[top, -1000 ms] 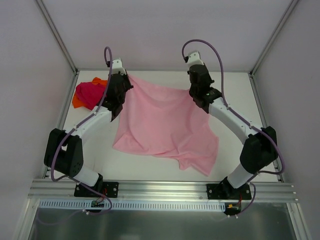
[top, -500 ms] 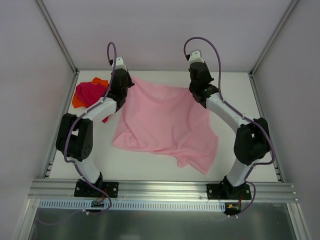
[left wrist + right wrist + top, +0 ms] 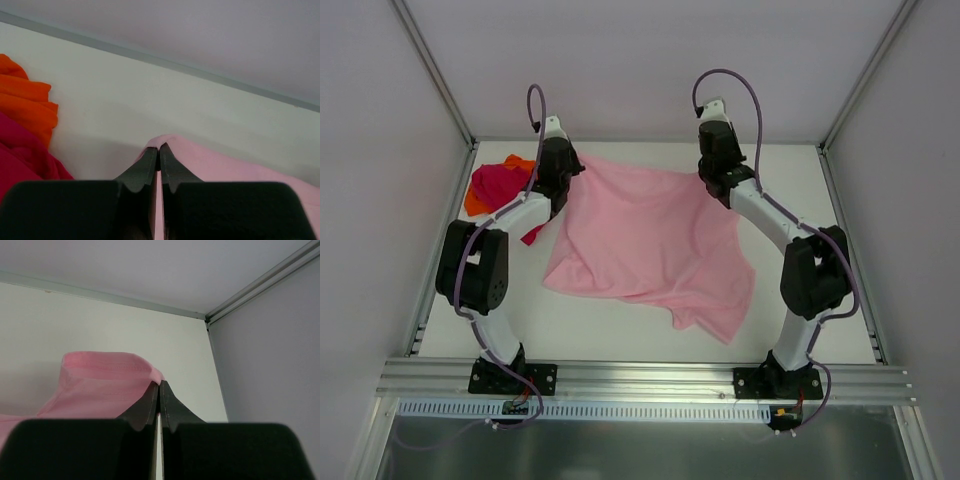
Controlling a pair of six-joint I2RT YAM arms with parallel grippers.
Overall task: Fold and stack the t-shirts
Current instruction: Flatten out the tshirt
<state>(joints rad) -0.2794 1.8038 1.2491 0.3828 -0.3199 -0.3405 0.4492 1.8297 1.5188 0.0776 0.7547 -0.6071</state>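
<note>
Cloth of the light pink t-shirt [image 3: 650,245] fills the space between the two tools. It lies spread and rumpled on the tabletop [image 3: 620,330], with its far edge running from one tool to the other and its near part trailing back toward the arm bases. The left tool [image 3: 159,147] is pinched narrow on one far corner. The right tool [image 3: 159,384] is pinched on the other, with a hemmed fold bunched just left of its tips. From above, both sets of tips and the gripped corners are hidden under the wrists. Just left of the left tool sits the magenta t-shirt [image 3: 498,185], heaped on the orange t-shirt [image 3: 472,205]. Both are crumpled and cut off at the edge of the left wrist view. How much orange lies underneath cannot be told.
</note>
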